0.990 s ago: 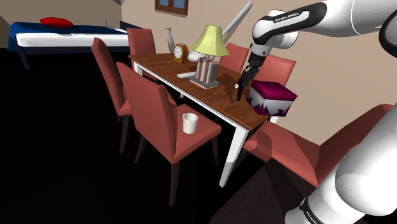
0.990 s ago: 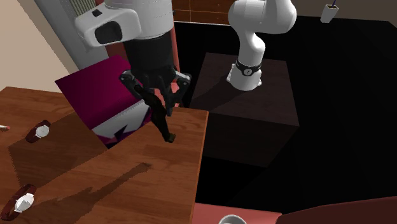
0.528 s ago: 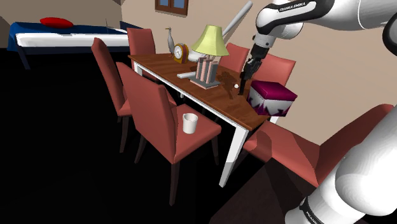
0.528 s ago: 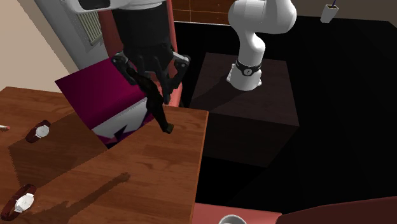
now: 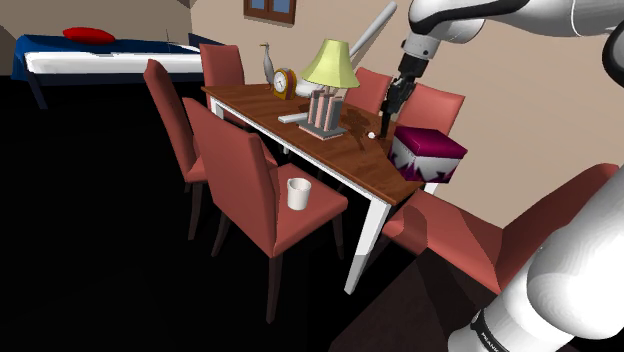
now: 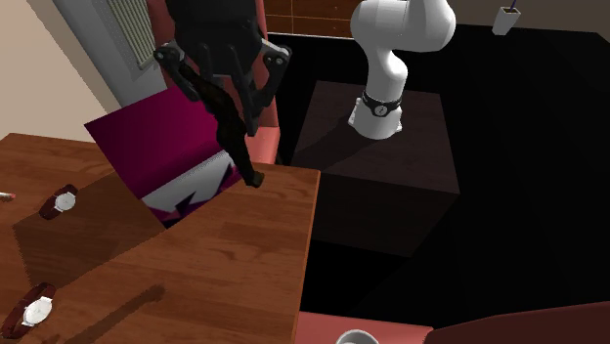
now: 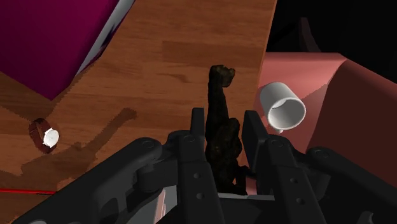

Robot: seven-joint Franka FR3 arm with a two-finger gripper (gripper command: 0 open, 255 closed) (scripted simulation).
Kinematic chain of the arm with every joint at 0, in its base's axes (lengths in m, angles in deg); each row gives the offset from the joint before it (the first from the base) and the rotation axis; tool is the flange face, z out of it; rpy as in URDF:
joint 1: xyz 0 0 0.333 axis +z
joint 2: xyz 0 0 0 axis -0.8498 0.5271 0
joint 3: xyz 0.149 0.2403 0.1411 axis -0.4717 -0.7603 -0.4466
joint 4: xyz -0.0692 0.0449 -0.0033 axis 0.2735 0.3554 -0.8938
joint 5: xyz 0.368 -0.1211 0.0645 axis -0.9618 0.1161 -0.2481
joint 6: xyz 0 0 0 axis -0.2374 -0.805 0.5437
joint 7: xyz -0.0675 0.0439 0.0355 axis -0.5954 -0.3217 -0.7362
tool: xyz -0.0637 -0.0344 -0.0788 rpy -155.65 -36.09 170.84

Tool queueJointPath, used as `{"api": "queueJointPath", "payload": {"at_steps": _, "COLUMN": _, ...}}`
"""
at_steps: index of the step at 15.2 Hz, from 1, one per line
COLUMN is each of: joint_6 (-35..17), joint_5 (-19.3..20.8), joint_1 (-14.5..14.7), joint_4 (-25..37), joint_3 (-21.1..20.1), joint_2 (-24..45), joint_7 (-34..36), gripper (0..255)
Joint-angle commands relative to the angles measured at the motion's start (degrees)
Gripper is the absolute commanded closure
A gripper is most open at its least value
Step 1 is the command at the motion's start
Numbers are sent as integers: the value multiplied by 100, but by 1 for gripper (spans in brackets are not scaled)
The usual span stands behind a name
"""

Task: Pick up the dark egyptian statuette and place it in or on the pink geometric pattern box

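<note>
Dark slender Egyptian statuette (image 7: pixel 218 108) hangs above the brown wooden table (image 6: pixel 235 274), just beside the magenta box with a white geometric pattern (image 6: pixel 147 147). We judge two risks. Its low end could clip the box wall if we cross too low, and, being long and tilted, it could swivel in the grip. Our black two-finger gripper (image 7: pixel 224 127) stands narrow, clamped on the statuette's near end.

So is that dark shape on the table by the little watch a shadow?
Yes: in the wrist view, the gripper and the dark statuette it clasps cast that shadow on the wooden table beside the watch; in the second exterior view, the pink box shades the wood too.
</note>
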State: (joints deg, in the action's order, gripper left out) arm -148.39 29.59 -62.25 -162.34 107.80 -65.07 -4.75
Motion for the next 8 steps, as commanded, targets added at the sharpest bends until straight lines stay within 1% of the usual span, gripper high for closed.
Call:
{"api": "queueJointPath", "payload": {"at_steps": 1, "joint_6": 157, "joint_5": -6, "joint_1": -1, "joint_4": 179, "joint_3": 2, "joint_2": 25, "joint_7": 6, "gripper": 255}}
{"api": "queueJointPath", "payload": {"at_steps": 8, "joint_6": 719, "joint_5": -35, "joint_1": -12, "joint_4": 827, "joint_3": 15, "joint_2": 118, "joint_7": 16, "gripper": 255}}
